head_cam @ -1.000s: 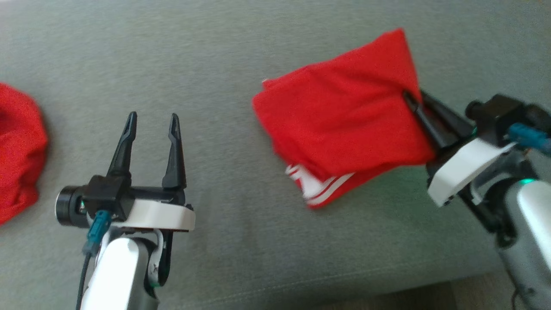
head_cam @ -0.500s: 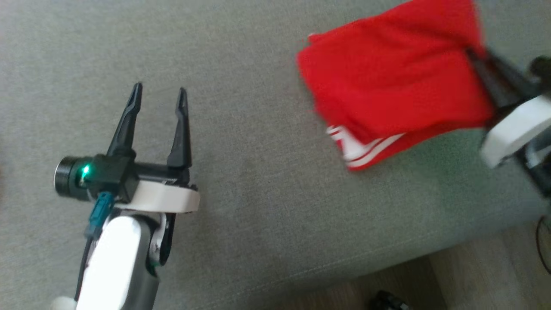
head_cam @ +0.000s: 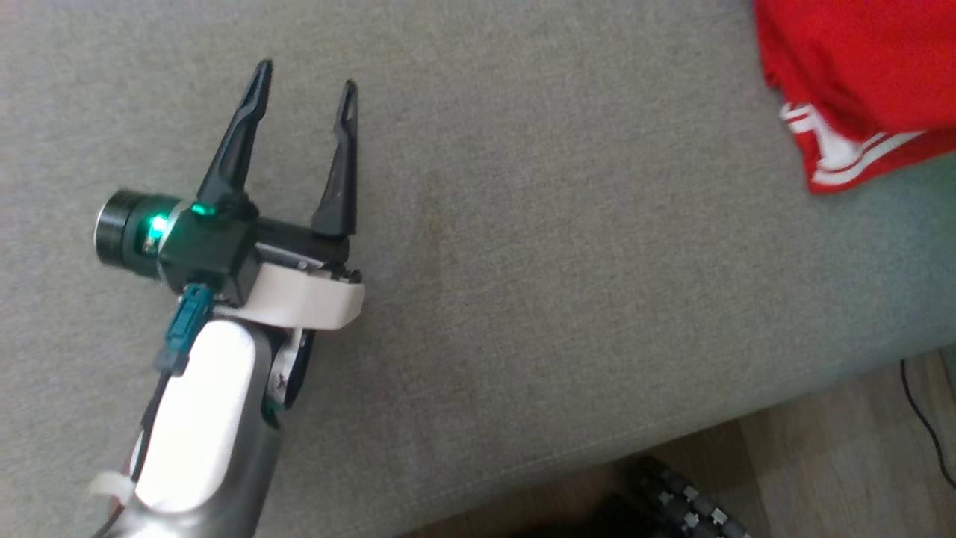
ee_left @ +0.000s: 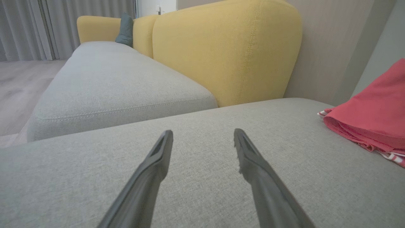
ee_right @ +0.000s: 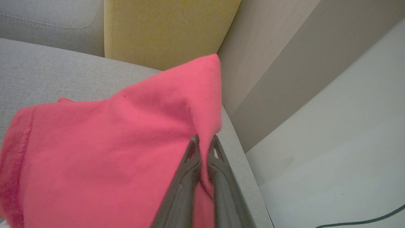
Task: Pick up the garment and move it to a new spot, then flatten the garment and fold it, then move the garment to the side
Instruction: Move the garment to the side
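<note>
The garment is a folded red piece with white stripes at one corner, at the top right of the head view over the grey sofa seat. In the right wrist view my right gripper is shut on the garment, its two dark fingers pinching an edge of the cloth near the seat's right end. My left gripper stands open over bare seat, well to the left of the garment. Nothing lies between its fingers.
Yellow back cushions rise behind the grey seat, and a second seat section runs off to the left. The seat's front edge drops to a wooden floor with a black cable. A pale wall stands past the sofa's right end.
The head camera has swung, so the whole picture has slid. The garment, still pinched by my right gripper, has shifted rightward along the seat. My left gripper stays open.
</note>
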You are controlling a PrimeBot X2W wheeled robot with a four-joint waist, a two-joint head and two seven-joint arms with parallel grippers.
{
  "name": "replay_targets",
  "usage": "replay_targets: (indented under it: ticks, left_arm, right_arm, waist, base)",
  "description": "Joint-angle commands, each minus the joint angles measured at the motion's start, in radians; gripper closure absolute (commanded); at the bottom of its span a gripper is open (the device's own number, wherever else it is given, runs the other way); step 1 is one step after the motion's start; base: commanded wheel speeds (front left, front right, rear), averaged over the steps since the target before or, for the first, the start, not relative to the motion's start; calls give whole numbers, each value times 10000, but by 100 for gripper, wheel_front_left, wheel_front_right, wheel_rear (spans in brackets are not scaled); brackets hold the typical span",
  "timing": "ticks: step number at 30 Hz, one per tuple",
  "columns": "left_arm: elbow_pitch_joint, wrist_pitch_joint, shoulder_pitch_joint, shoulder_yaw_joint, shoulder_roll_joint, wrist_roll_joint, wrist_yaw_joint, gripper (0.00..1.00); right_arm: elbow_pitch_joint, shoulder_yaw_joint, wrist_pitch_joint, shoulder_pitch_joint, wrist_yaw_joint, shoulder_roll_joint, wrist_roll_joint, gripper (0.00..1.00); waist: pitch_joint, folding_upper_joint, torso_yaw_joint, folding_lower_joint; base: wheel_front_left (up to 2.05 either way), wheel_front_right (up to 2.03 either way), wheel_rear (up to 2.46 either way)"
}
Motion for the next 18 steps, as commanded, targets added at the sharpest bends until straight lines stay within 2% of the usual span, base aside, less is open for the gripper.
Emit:
replay_targets:
  ticks: [1, 8, 9, 10, 11, 12, 13, 18]
  left_arm:
    - [-388, 54, -386, 117, 198, 156, -85, 0]
    - [-414, 167, -1048, -201, 224, 302, -323, 0]
    - [-399, 170, -1126, -255, 209, 320, -348, 0]
    - [-371, 167, -1189, -299, 199, 337, -364, 0]
    - [-335, 159, -1241, -334, 190, 344, -379, 0]
    - [-293, 144, -1274, -351, 191, 340, -388, 0]
    - [-253, 129, -1295, -360, 193, 329, -393, 0]
    - [-59, 63, -1262, -352, 203, 237, -384, 0]
  right_arm:
    - [-42, -305, -320, -238, -9, -45, -240, 100]
    - [1187, -1599, -825, -932, -9, 755, -1655, 100]
    - [1349, -1770, -943, -1001, -9, 869, -1845, 95]
    - [1460, -1908, -1108, -1050, -9, 1003, -2043, 71]
    - [1562, -2049, -1262, -1075, -9, 1143, -2237, 52]
    - [1639, -2215, -1422, -1090, -9, 1303, -2408, 10]
    - [1691, -2431, -1603, -1097, -9, 1453, -2576, 0]
    - [1914, -3198, -2173, -941, -9, 2021, -2909, 0]
  waist:
    - [369, 0, -87, -1]
    - [1122, 0, -57, -1]
    - [1208, 0, -32, -1]
    - [1275, 0, -10, -1]
    - [1325, 0, 8, -1]
    - [1348, 0, 16, -1]
    - [1364, 0, 19, -1]
    - [1237, 0, 21, -1]
  base:
    - [0, 0, 0]
    - [0, 0, 0]
    - [0, 0, 0]
    - [0, 0, 0]
    - [0, 0, 0]
    - [0, 0, 0]
    - [0, 0, 0]
    - [0, 0, 0]
